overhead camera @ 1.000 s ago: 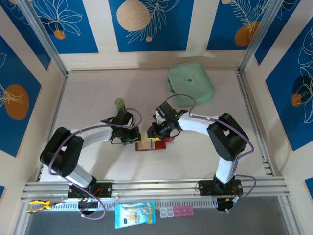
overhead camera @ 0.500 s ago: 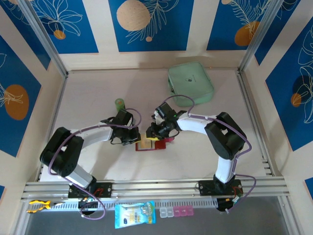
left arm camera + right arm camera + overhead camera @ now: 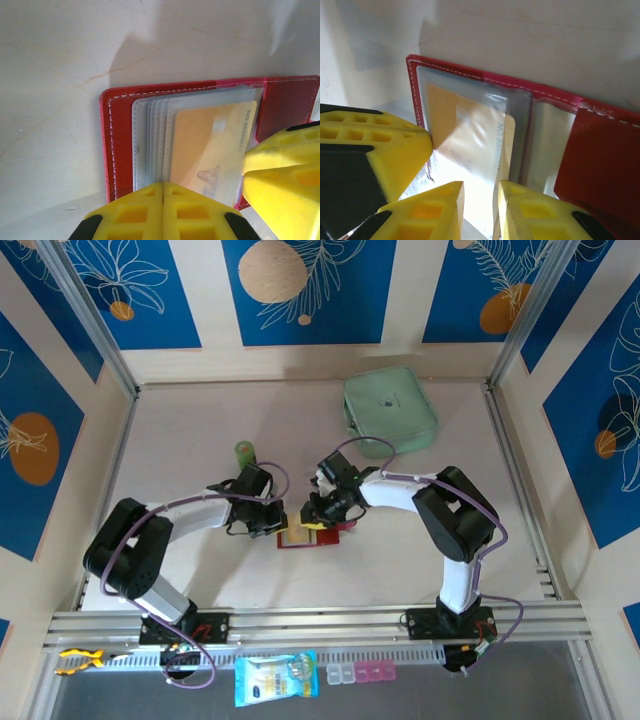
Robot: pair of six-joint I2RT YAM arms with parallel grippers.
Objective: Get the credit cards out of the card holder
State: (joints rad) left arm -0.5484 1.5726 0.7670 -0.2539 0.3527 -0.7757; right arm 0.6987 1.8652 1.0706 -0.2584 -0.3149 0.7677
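The card holder (image 3: 310, 540) lies opened flat on the table (image 3: 190, 420) between the two grippers, near the middle of the front half; in the left wrist view its red cover (image 3: 117, 150) is seen spread open with a fan of clear sleeves (image 3: 150, 140) on it, and a tan-orange credit card (image 3: 210, 145) is lodged in the uppermost sleeve; the left gripper (image 3: 162, 186) is clenched, its yellow fingers pressed together with no gap, and is set at the near edge of the sleeves; the right gripper (image 3: 481, 190) is held narrowly parted, the lower edge of the card and its sleeve being seen in the gap between the fingers, though contact with either finger cannot be made out; from above, both arms are seen bent inward from their bases, the left gripper (image 3: 280, 523) at the holder's left edge and the right gripper (image 3: 316, 515) just above its middle; a mint-green pouch (image 3: 390, 412) lies well apart at the back right, and a small green object (image 3: 245, 451) is seen behind the left arm
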